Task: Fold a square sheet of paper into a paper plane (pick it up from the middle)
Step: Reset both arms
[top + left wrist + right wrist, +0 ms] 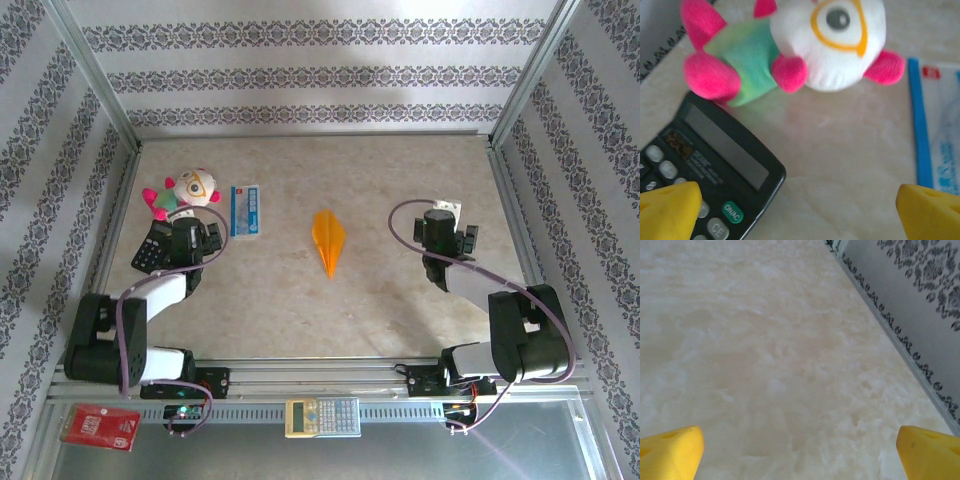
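The square sheet of paper lies folded into a slim orange-yellow paper plane at the middle of the table, its long point toward the near edge. Nothing touches it. My left gripper hangs far to its left, above the table between a black calculator and a blue-and-white packet. It is open, its yellow fingertips set wide with nothing between them. My right gripper is off to the plane's right, open over bare table, with its fingertips far apart.
A pink, green and white plush toy lies just beyond the black calculator, and the packet is to the right. A beige calculator and a red item sit on the near rail. Patterned walls close in three sides of the table.
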Tool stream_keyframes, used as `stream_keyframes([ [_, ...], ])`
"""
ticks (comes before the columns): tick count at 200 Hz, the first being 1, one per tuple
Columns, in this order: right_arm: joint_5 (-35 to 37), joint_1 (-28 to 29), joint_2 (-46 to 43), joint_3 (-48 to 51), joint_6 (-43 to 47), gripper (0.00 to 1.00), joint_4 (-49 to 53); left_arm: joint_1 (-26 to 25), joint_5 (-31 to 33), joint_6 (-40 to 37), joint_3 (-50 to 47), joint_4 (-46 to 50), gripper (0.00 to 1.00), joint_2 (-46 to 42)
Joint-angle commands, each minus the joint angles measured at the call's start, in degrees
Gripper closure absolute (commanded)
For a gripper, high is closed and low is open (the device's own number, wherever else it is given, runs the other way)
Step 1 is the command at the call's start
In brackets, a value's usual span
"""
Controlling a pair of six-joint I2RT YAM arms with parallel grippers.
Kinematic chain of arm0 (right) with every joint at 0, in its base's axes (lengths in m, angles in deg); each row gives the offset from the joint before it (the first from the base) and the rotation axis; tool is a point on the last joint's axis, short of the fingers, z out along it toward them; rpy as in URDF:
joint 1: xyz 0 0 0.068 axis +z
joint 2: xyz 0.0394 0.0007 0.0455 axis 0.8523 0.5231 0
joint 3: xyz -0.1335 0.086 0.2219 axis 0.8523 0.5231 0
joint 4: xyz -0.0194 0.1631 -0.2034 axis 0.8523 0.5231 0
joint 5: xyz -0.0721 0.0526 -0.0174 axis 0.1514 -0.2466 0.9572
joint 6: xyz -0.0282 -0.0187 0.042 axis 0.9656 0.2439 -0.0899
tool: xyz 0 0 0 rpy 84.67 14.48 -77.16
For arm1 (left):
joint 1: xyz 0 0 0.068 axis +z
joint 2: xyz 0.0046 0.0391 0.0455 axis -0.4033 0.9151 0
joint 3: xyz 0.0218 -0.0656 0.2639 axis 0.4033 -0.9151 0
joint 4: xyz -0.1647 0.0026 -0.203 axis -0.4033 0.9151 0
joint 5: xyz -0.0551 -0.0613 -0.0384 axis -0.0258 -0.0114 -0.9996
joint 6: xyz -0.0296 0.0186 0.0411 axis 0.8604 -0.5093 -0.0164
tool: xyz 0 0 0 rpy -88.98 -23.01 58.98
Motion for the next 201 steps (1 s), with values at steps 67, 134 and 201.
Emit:
stream_keyframes([
  [67,-15.50,-5.68,3.74,8.83,1.45,0.02,-29.48,2.55,-12.73,-9.44,-6.08,-36.10,0.00,12.98],
  [134,-17.85,-7.00,7.87,10.34,0.84,0.02,-36.13,2.59,-12.39,-9.23,-5.88,-34.97,0.00,12.79],
  [201,-17.15,-5.16,9.21,8.83,2.93,0.02,-35.39,2.55,-12.01,-9.07,-7.21,-37.37,0.00,12.73],
])
